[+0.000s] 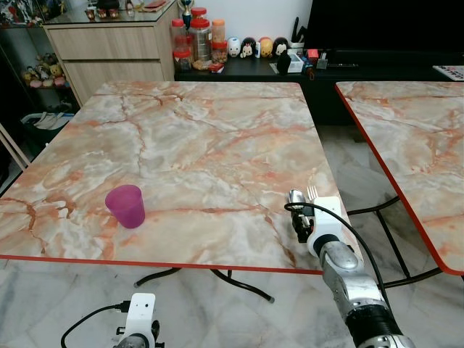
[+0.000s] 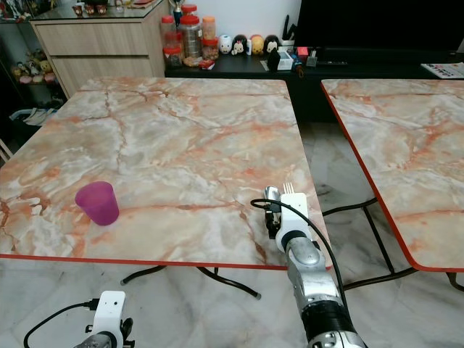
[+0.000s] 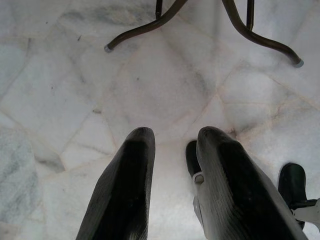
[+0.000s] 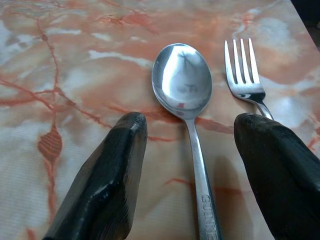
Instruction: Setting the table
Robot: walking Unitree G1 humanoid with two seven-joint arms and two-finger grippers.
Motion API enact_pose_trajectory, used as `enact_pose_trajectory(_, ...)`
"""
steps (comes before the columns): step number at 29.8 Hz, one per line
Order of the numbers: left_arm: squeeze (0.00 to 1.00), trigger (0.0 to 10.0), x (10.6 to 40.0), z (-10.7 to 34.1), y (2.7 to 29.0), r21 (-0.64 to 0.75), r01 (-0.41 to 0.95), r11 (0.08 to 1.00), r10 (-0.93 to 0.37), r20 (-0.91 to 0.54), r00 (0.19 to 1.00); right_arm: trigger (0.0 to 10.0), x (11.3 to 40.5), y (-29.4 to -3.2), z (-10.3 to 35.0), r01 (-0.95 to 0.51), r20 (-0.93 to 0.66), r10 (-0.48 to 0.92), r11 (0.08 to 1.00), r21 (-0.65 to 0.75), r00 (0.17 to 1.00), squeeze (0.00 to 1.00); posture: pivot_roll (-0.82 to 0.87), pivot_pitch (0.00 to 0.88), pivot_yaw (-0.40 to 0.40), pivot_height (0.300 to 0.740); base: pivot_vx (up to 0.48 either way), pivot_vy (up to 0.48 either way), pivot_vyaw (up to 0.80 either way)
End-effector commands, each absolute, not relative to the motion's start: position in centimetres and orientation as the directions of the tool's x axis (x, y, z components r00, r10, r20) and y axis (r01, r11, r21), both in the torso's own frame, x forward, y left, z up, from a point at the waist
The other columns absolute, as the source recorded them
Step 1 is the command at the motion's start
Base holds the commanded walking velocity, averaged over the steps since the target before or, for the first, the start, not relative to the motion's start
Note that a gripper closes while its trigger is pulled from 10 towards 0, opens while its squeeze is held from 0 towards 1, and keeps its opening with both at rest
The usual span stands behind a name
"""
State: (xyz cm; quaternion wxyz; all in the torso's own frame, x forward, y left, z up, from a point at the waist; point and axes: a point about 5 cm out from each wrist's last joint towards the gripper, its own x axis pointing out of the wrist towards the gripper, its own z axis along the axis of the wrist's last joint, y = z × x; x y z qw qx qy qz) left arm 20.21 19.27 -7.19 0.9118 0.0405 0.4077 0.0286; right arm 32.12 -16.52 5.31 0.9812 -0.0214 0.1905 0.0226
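Two steel utensils (image 4: 192, 125) on veined marble (image 4: 75, 75)

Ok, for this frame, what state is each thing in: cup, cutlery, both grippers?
Cup: upright on the table, nothing seen inside.
Spoon: lying flat on the table, bowl up, not gripped.
Fork: lying flat beside the spoon, tines up.
Right gripper: open, fingers either side of the spoon handle.
Left gripper: open, hanging over the floor.
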Motion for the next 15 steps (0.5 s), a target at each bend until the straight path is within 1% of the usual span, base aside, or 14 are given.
enact_pose_trajectory(1,0.0,10.0,20.29,-7.16,19.38,0.106,-0.016,0.994,0.09,-0.747,0.659,10.0,32.52,-16.5,5.69,-0.05,-0.362,0.036,0.998,-0.031,0.931,0.0,-0.02,0.0,0.001,0.74,0.0,0.0,0.0)
enact_pose_trajectory(15,0.0,10.0,20.5,-7.06,19.29,0.105,-0.008,0.994,0.084,-0.745,0.662,10.0,32.6,-16.22,5.29,-0.062,-0.38,0.048,0.998,-0.025,0.924,0.0,-0.02,0.0,0.002,0.74,0.0,0.0,0.0)
